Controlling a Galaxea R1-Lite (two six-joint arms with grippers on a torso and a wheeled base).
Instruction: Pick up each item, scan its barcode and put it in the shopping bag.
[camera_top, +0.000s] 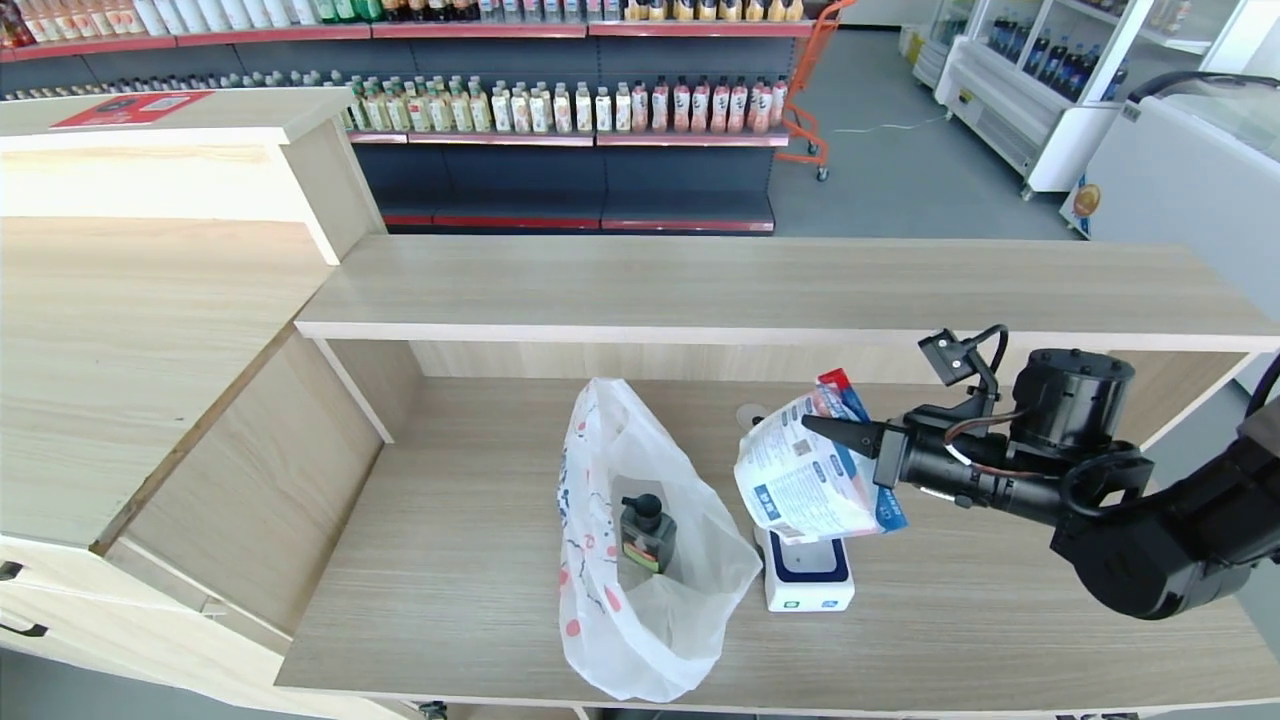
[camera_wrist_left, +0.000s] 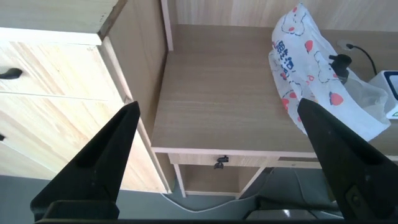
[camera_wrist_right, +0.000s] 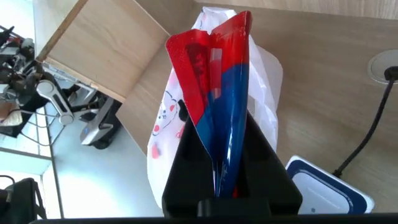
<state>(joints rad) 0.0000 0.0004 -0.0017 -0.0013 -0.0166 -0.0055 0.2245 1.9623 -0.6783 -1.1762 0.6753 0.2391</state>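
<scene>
The right hand (camera_top: 832, 432) is pinching a flat packet (camera_top: 800, 480) by one side and holds it in the air just above the scanner (camera_top: 805, 582), which stands on the tabletop (camera_top: 1000, 620). The packet's long axis stands nearly upright. Its red and blue sealed end is on top and leans a little away from the robot, and its broad white printed face is turned up toward the robot. I cannot tell whether the barcode faces the scanner window. The shopping bag (camera_top: 590, 520) lies just beside the scanner on the robot's left, so the packet's way into it is sideways to the left from the hand. The bag's mouth gapes up and toward the scanner, and a dark bottle (camera_top: 647, 535) already stands inside. The left hand (camera_wrist_left: 217, 107) hangs with its fingers spread wide and empty, off the near left corner of the tabletop and well apart from the packet. The right arm looks better placed for the drop.
</scene>
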